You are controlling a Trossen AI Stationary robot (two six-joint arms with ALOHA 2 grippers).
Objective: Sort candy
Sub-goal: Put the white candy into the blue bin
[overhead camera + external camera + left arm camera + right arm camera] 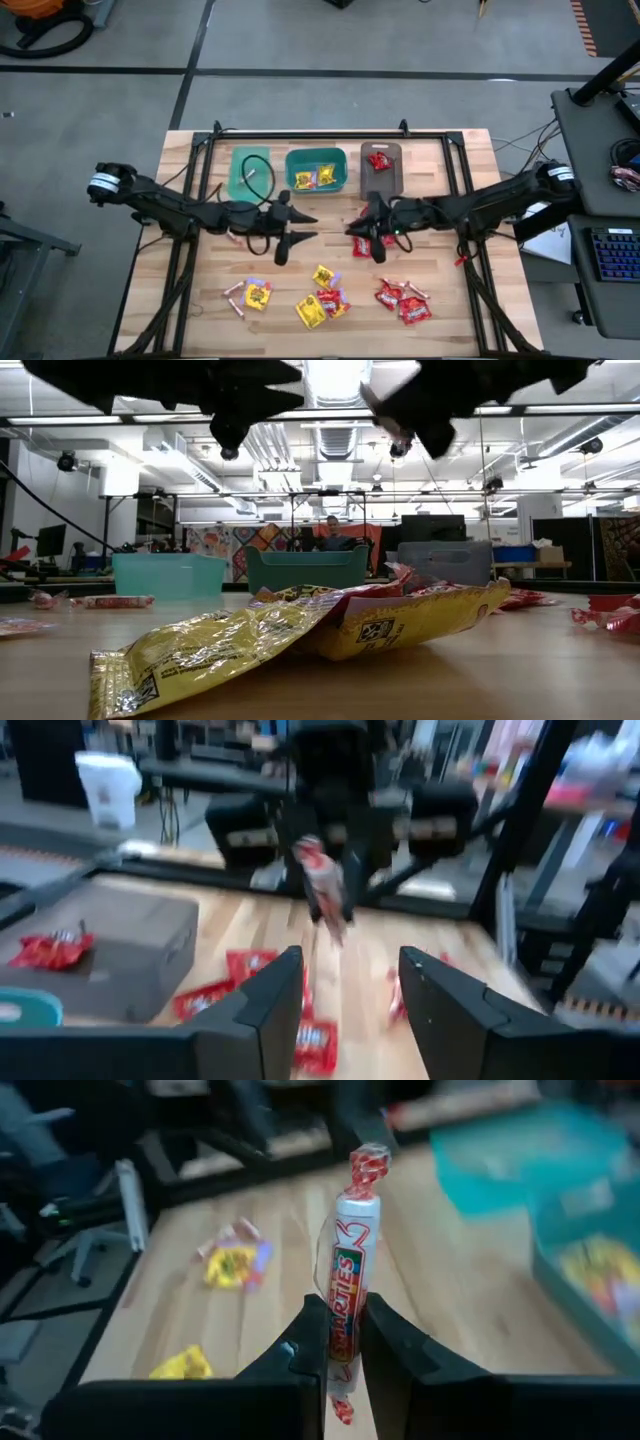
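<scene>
- Pinkish-tan stick (349,1280) sat clamped between the fingers of the right tool (343,1342), long axis upright and standing out past the fingertips, one twisted end on top.
- Right tool (368,236) hung above mid-surface, just short of the grey-brown bin (381,168); left tool (287,228) faced it across a small gap, fingers apart and holding nothing.
- Judgement: a stick bin was the next target. The far-left teal bin (250,172) looked to hold no yellow or red, so it lay across the left arm's side from the right tool; the left tool was nearer to it.
- Middle teal bin (316,170) held yellow packets; grey-brown bin held red ones.
- Loose candy (318,296) remained on the near surface (470,300), red, yellow and sticks mixed.
- Both wrist views showed the grip on the stick; the high view showed the bins' order; the low view showed yellow packets (300,635) close up, both tools overhead.
</scene>
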